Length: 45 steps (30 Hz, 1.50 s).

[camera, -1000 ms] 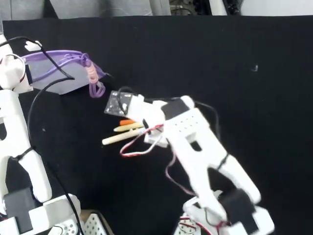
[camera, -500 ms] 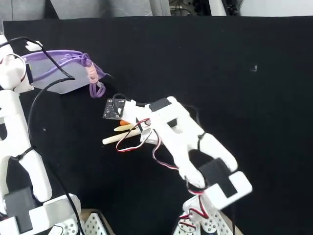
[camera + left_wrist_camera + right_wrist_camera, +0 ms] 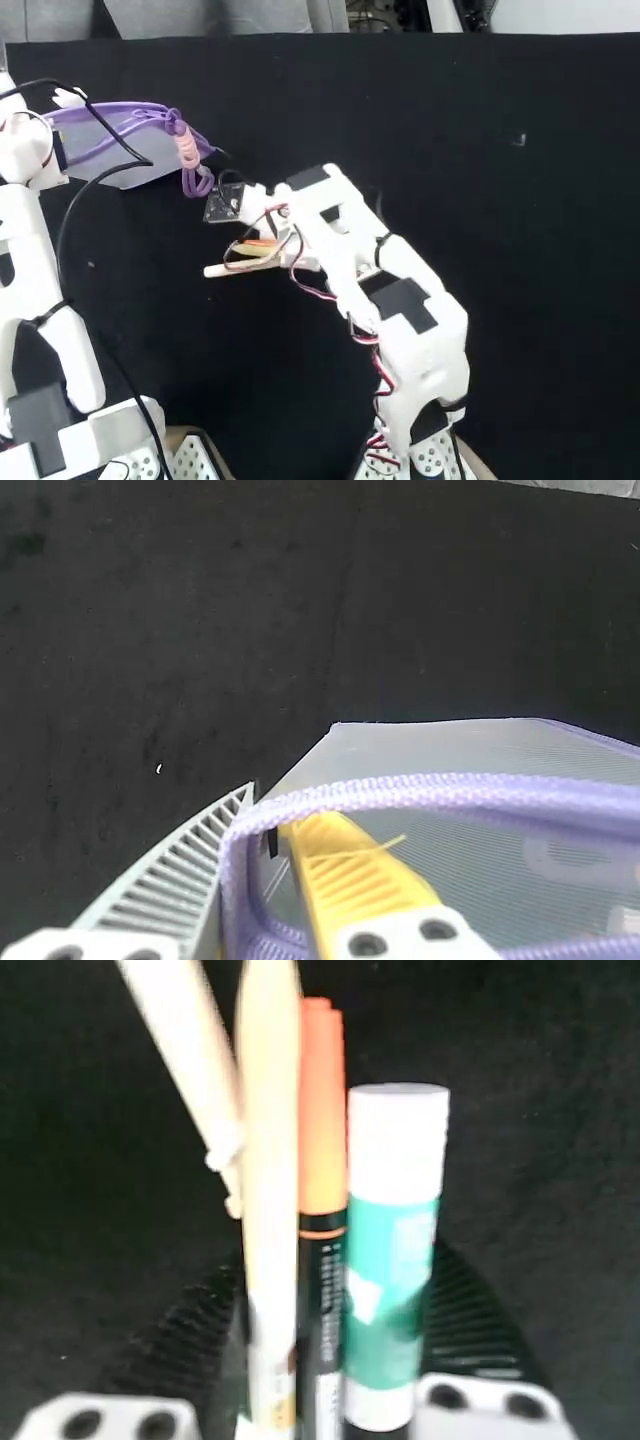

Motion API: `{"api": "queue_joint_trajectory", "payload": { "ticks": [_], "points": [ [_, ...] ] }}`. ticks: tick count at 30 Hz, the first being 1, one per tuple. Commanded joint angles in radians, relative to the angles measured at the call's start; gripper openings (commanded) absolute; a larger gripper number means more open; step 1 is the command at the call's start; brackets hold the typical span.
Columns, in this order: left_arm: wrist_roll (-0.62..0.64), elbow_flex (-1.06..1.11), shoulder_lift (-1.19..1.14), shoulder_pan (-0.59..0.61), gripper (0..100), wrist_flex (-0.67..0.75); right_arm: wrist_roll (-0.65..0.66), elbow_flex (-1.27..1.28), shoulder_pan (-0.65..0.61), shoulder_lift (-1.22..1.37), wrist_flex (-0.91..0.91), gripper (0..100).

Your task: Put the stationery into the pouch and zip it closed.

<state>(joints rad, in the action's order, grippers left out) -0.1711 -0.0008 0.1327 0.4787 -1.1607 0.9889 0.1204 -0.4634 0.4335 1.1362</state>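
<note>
A black cloth (image 3: 500, 250) covers the table. At its 10 o'clock my left gripper (image 3: 262, 815) is clamped on the purple rim of the pouch (image 3: 480, 830). At 5 o'clock from the pouch, near it but apart, my right gripper (image 3: 330, 1335) grasps the stationery (image 3: 235, 265): a pen (image 3: 268, 1160), an orange marker (image 3: 321, 1130) and a glue stick (image 3: 392, 1250), side by side. A second pale stick (image 3: 185, 1050) slants away beside the pen; I cannot tell whether I grip it.

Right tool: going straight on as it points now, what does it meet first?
The glue stick, orange marker and cream pens, directly before it; beyond, seemingly black cloth.
</note>
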Motion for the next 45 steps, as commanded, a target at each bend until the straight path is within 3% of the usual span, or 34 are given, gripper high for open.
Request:
{"api": "queue_joint_trajectory", "payload": {
  "ticks": [1, 4, 7, 17, 26, 35, 45],
  "points": [
    [0.009, 0.070, -0.074, 0.027, 3, 0.023, 0.006, -0.022, 0.014, 0.041, 0.052, 7.9],
    [0.009, 0.073, -0.074, 0.027, 3, 0.023, -0.032, -0.021, 0.020, 0.019, 0.055, 1.1],
    [0.009, 0.076, -0.074, 0.022, 3, 0.023, -0.086, -0.015, 0.038, -0.030, 0.057, 1.5],
    [0.011, 0.076, -0.074, 0.018, 3, 0.021, -0.091, 0.200, 0.051, -0.394, 0.035, 1.5],
    [0.011, 0.077, -0.074, 0.018, 3, 0.020, -0.215, 0.463, 0.057, -0.760, -0.192, 1.5],
    [0.011, 0.081, -0.075, -0.005, 3, 0.015, -0.308, 0.642, 0.060, -1.096, -0.288, 1.4],
    [0.011, 0.107, -0.072, -0.042, 3, 0.021, -0.454, 0.719, 0.184, -1.245, -0.437, 1.3]
  ]
}}
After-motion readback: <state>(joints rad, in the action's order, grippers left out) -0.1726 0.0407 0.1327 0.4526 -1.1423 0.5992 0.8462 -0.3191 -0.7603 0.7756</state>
